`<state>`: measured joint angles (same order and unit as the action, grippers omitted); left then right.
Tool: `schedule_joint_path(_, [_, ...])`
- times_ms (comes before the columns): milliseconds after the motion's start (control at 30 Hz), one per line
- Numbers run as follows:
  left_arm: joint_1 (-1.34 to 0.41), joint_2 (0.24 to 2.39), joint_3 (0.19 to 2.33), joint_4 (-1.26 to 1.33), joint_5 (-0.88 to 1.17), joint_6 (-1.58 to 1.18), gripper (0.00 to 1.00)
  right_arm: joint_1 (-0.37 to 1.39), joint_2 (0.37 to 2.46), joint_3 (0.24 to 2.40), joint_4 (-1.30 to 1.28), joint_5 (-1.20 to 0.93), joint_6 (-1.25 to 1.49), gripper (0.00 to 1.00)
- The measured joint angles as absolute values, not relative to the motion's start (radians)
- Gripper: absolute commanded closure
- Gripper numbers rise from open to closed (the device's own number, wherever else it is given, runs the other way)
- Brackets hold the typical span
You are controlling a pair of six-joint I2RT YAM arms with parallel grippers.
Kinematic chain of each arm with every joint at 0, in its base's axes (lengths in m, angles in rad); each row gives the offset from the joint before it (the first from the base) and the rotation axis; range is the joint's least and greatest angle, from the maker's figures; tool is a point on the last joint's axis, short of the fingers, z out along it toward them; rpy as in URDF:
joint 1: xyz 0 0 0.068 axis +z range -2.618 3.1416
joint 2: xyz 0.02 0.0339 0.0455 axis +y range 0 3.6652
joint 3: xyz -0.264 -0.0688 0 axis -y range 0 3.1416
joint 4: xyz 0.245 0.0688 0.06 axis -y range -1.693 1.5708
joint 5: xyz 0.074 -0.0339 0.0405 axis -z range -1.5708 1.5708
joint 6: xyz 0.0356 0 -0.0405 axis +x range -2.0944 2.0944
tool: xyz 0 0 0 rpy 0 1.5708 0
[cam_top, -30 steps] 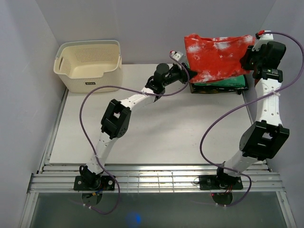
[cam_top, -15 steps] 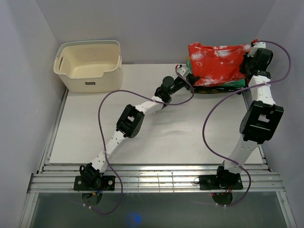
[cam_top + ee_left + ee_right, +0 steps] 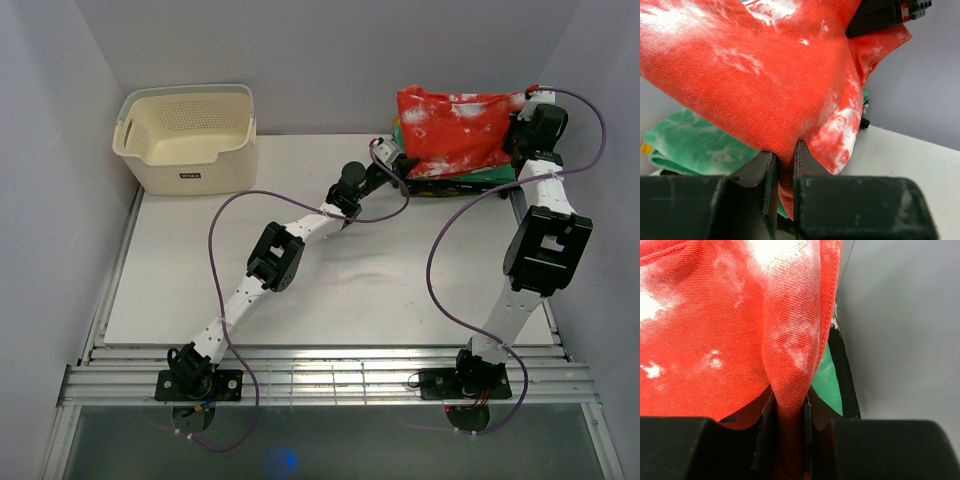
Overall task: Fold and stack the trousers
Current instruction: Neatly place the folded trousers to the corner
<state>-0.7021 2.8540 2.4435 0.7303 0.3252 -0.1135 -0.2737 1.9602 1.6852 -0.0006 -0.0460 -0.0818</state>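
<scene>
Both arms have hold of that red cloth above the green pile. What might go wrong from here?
1. The left tool and right tool each pinch only a narrow fold of the red trousers; the cloth might slip from one and sag unevenly.
2. The green trousers underneath lie close to the left tool, so pulling back could drag them askew.

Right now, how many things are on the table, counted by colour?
red trousers: 1
green trousers: 1
cream basket: 1
Total: 3
The dark layer under the green trousers is unclear and not counted.
</scene>
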Motion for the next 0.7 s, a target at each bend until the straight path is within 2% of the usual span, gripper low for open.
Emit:
schedule_joint_path(100, [-0.702, 2.872, 2.446, 0.727, 0.320, -0.099, 0.98, -0.271, 1.996, 1.683, 0.004, -0.034, -0.083, 0.92])
schedule_joint_path(133, [-0.702, 2.875, 2.446, 0.725, 0.320, -0.093, 0.90, -0.271, 2.004, 1.679, 0.009, -0.031, -0.083, 0.92])
schedule_joint_path(167, [-0.702, 2.876, 2.446, 0.720, 0.320, -0.088, 0.79, -0.270, 2.012, 1.672, 0.015, -0.026, -0.083, 0.92])
schedule_joint_path(200, [-0.702, 2.876, 2.446, 0.716, 0.320, -0.084, 0.59, -0.269, 2.020, 1.670, 0.018, -0.021, -0.082, 0.92])
schedule_joint_path(267, [-0.702, 2.876, 2.445, 0.722, 0.314, -0.070, 0.35, -0.268, 2.033, 1.670, 0.029, -0.008, -0.083, 0.92])
schedule_joint_path(300, [-0.699, 2.876, 2.445, 0.731, 0.303, -0.065, 0.15, -0.269, 2.037, 1.670, 0.034, 0.007, -0.086, 0.92])
schedule_joint_path(367, [-0.687, 2.876, 2.444, 0.744, 0.290, -0.060, 0.02, -0.274, 2.048, 1.670, 0.035, 0.033, -0.091, 0.92])
schedule_joint_path(500, [-0.640, 2.830, 2.334, 0.766, 0.280, -0.080, 0.02, -0.279, 2.093, 1.684, 0.036, 0.057, -0.094, 0.92])
schedule_joint_path(533, [-0.627, 2.786, 2.248, 0.772, 0.281, -0.078, 0.02, -0.279, 2.108, 1.697, 0.031, 0.059, -0.095, 0.76])
schedule_joint_path(633, [-0.593, 2.630, 1.977, 0.768, 0.299, -0.067, 0.02, -0.280, 2.157, 1.761, 0.010, 0.059, -0.101, 0.40])
schedule_joint_path(667, [-0.580, 2.555, 1.865, 0.764, 0.305, -0.065, 0.02, -0.283, 2.177, 1.796, 0.006, 0.066, -0.111, 0.30])
schedule_joint_path(700, [-0.573, 2.494, 1.790, 0.762, 0.312, -0.067, 0.02, -0.287, 2.189, 1.822, 0.005, 0.072, -0.113, 0.29])
